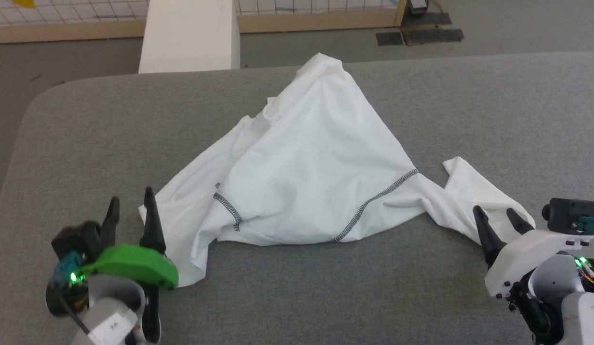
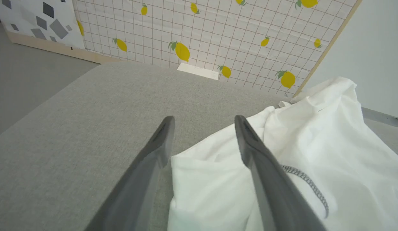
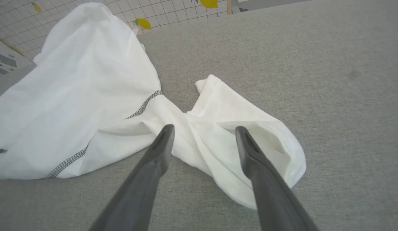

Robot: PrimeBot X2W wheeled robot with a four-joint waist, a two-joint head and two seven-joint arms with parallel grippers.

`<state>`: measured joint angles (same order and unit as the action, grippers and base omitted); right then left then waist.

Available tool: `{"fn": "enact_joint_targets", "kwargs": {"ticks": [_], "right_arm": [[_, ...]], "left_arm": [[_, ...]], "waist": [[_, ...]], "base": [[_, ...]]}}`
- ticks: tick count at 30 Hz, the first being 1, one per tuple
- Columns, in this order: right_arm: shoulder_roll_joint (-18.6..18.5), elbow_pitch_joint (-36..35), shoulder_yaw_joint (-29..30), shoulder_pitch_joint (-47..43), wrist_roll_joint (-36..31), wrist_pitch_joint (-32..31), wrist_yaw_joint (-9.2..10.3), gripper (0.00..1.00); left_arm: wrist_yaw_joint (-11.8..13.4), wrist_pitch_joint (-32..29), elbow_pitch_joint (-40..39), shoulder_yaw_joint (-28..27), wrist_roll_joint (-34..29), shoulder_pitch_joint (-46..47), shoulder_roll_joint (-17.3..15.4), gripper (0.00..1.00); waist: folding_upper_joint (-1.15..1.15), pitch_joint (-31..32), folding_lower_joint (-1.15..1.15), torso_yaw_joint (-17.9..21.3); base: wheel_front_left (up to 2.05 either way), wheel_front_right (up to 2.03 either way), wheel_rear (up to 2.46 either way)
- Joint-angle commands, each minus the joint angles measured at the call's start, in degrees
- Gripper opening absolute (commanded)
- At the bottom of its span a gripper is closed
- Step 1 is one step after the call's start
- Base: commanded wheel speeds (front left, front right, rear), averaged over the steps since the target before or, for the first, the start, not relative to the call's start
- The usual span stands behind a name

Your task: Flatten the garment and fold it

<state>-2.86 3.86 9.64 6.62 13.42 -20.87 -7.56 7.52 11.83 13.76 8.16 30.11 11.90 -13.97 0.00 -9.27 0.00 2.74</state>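
Starting nearest to me, my left end effector (image 1: pixel 131 195) sits at the lower left with its two dark fingers spread wide and nothing between them. In its wrist view one finger lies over bare grey surface (image 1: pixel 469 105) and the other over the near-left corner of the garment (image 1: pixel 316 163), so that corner is right at the fingertips. At the lower right, my right end effector (image 1: pixel 493 210) is also wide open and holds nothing. Its tips hover over the crumpled sleeve (image 3: pixel 237 128) that trails off the garment's right side. The garment lies on the surface between the two arms, unfolded and not yet flat. Its near edge, plain, with two dark-stitched seams slanting away from it, runs roughly left to right from one end effector towards the other, and I take that as its long axis. From there the cloth bunches up and narrows to a peak pointing away from me, towards the far edge. Neither arm is clearly nearer, since each has its own end of the cloth directly ahead. I judge the next move turns on gripping both ends and drawing them apart along that axis. Beyond the peak stands a white box (image 1: pixel 189 33), and past that a lemon-print screen (image 2: pixel 218 32).
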Motion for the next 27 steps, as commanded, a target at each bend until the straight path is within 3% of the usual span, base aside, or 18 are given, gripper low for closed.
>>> {"fn": "enact_joint_targets", "kwargs": {"ticks": [1, 5, 9, 14, 21, 22, 23, 27], "right_arm": [[0.0, -0.2, -1.0, -0.7, -0.8, -0.7, 0.08, 1.00], [0.0, 1.2, -2.9, -0.2, -2.7, -4.4, 0.08, 1.00], [-0.2, 4.1, -5.1, 2.3, -8.8, -11.5, 0.08, 1.00], [-3.7, 9.6, -7.9, 7.5, -14.4, -15.8, 0.08, 1.00], [-6.1, 18.2, -11.8, 10.9, -14.0, -18.7, 0.08, 1.00], [-6.6, 19.0, -12.3, 11.2, -13.8, -18.8, 0.08, 0.31], [-7.2, 19.5, -12.5, 11.5, -13.4, -18.5, 0.08, 0.00], [-10.2, 19.4, -12.7, 11.6, -10.4, -18.9, 0.08, 0.00]], "left_arm": [[0.9, -0.2, -1.4, -0.4, 0.8, -2.9, 0.7, 1.00], [2.7, -0.4, -5.4, -0.9, 1.9, -8.9, 1.8, 1.00], [3.7, -1.1, -8.2, -0.5, 2.1, -11.2, 2.3, 1.00], [4.1, -1.9, -9.9, 0.2, 2.0, -11.4, 2.5, 1.00], [3.9, -2.5, -10.1, 1.0, 2.2, -11.4, 2.7, 1.00], [3.8, -2.5, -10.0, 1.2, 2.3, -11.4, 2.7, 1.00], [3.8, -2.6, -10.0, 1.4, 2.3, -11.3, 2.7, 1.00], [3.5, -2.8, -9.6, 2.1, 2.2, -11.2, 2.8, 1.00]], "waist": [[0.00, 2.7, 0.00, -2.6], [0.00, 3.0, 0.00, -3.2], [0.00, 2.5, 0.00, -4.0], [0.00, 1.3, 0.00, -5.1], [0.00, 0.4, 0.00, -6.2], [0.00, 0.4, 0.00, -6.4], [0.00, 0.4, 0.00, -6.5], [0.00, 0.8, 0.00, -7.0]], "base": [[0.00, 0.00, 0.00], [0.00, 0.00, 0.00], [0.00, 0.00, 0.00], [0.00, 0.00, 0.00], [0.00, 0.00, 0.00], [0.00, 0.00, 0.00], [0.00, 0.00, 0.00], [0.00, 0.00, 0.00]]}}
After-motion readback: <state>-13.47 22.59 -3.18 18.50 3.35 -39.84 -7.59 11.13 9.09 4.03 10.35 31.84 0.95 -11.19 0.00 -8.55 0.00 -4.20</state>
